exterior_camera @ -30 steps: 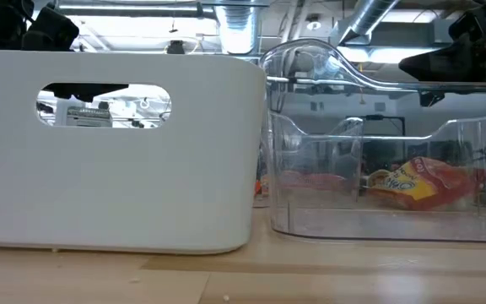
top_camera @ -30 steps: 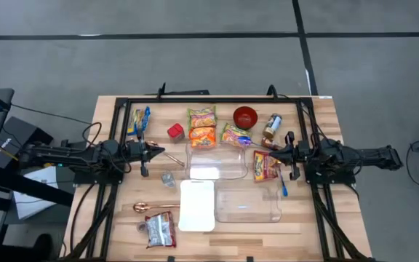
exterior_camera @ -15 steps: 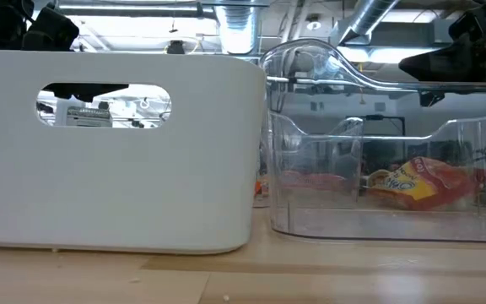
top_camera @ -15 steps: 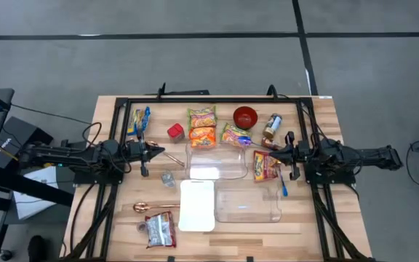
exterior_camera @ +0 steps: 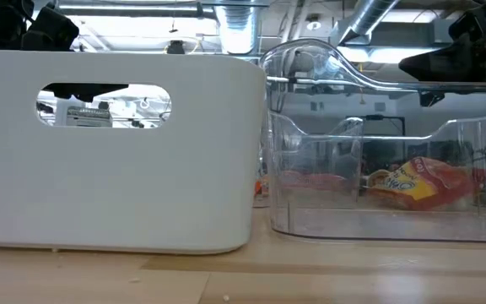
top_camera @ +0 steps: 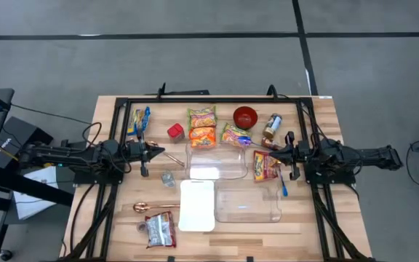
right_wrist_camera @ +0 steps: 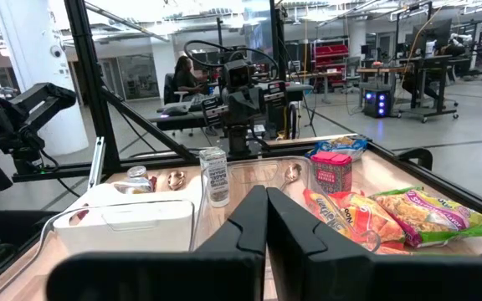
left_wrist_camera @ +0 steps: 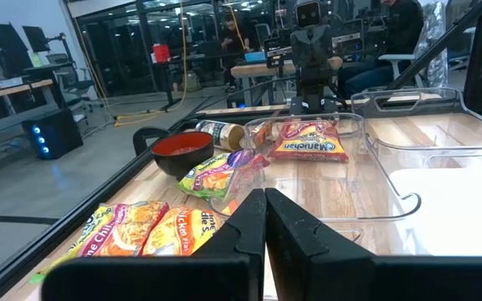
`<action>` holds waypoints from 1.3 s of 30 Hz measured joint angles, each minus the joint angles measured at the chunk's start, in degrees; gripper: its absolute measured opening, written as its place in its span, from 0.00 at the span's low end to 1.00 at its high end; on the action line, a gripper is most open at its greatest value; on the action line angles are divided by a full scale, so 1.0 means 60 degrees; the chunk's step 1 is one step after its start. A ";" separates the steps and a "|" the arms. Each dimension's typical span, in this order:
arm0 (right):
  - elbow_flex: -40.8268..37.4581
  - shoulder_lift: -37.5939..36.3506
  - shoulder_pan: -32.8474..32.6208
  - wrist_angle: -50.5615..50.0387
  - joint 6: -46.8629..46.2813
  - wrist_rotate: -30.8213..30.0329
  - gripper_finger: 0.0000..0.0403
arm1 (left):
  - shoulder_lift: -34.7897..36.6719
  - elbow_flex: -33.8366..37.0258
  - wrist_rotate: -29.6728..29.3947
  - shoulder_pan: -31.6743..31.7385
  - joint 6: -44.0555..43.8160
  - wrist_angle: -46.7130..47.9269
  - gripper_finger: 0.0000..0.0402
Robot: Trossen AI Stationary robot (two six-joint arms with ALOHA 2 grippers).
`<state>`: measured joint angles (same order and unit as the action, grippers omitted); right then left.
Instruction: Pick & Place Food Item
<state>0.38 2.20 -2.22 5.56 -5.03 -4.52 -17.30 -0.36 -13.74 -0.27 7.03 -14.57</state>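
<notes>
Food lies across the wooden table: noodle packets [top_camera: 202,116] [top_camera: 203,136] [top_camera: 236,135], a red packet [top_camera: 265,166], a blue-yellow packet [top_camera: 141,121], a silvery packet [top_camera: 160,231], a small red box [top_camera: 175,132], a bottle on its side [top_camera: 272,126] and a little jar [top_camera: 168,178]. All rest flat on the wood. My left gripper [top_camera: 153,153] [left_wrist_camera: 264,194] hovers shut at the table's left, pointing level toward the centre. My right gripper [top_camera: 271,155] [right_wrist_camera: 266,191] hovers shut at the right, facing it. Neither holds anything.
A white bin [top_camera: 197,205] and two clear bins [top_camera: 217,161] [top_camera: 247,204] stand in the middle and near part of the table. A red bowl [top_camera: 245,116] sits at the far side, a copper spoon [top_camera: 153,207] near the left. A black frame [top_camera: 217,100] borders the workspace.
</notes>
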 joint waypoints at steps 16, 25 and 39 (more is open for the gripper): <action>0.0000 0.0000 0.0000 0.0000 -0.0001 0.0002 0.00 | 0.0000 0.0002 -0.0008 -0.0001 0.0001 -0.0001 0.01; -0.0002 0.0066 0.0072 0.1382 -0.0855 -0.0541 0.00 | 0.0000 -0.0001 0.0423 0.0003 -0.1687 -0.0275 0.01; -0.0004 0.0068 0.0404 0.6954 -0.1811 -0.1183 0.00 | 0.0003 0.0001 0.0940 -0.0004 -0.3875 -0.4117 0.01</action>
<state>0.36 2.60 0.21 47.29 -15.90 -11.62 -17.28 -0.35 -8.10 -0.30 -16.22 -39.27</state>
